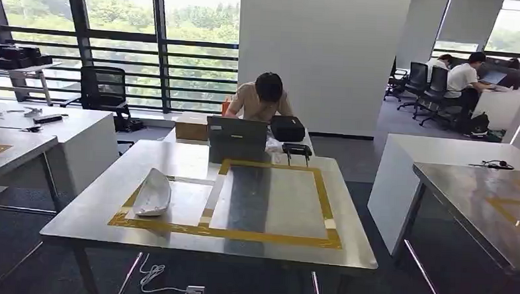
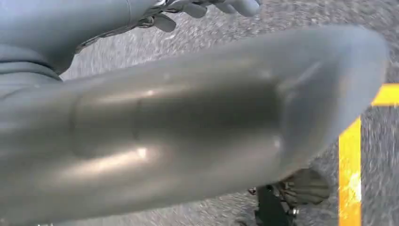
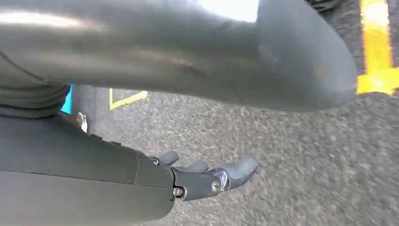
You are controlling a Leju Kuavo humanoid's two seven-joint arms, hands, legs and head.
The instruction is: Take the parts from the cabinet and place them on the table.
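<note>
Head view showed the table (image 1: 345, 250) ahead, its top marked with yellow tape (image 1: 240, 233), and one white part (image 1: 152, 193) already lying in the left taped area — so at least one delivery looked done. The larger taped area beside it held nothing. A person (image 1: 263, 97) sat behind a laptop (image 1: 236, 138) at the far end. No cabinet appeared, so how many parts remained could not be judged.

Both arms hung over speckled floor (image 3: 291, 160). The left hand (image 2: 207, 9) had its fingers loosely apart with nothing between them, and the right hand (image 3: 207, 176) was likewise released, fingers extended and bare — the next step was probably a return to the cabinet.
</note>
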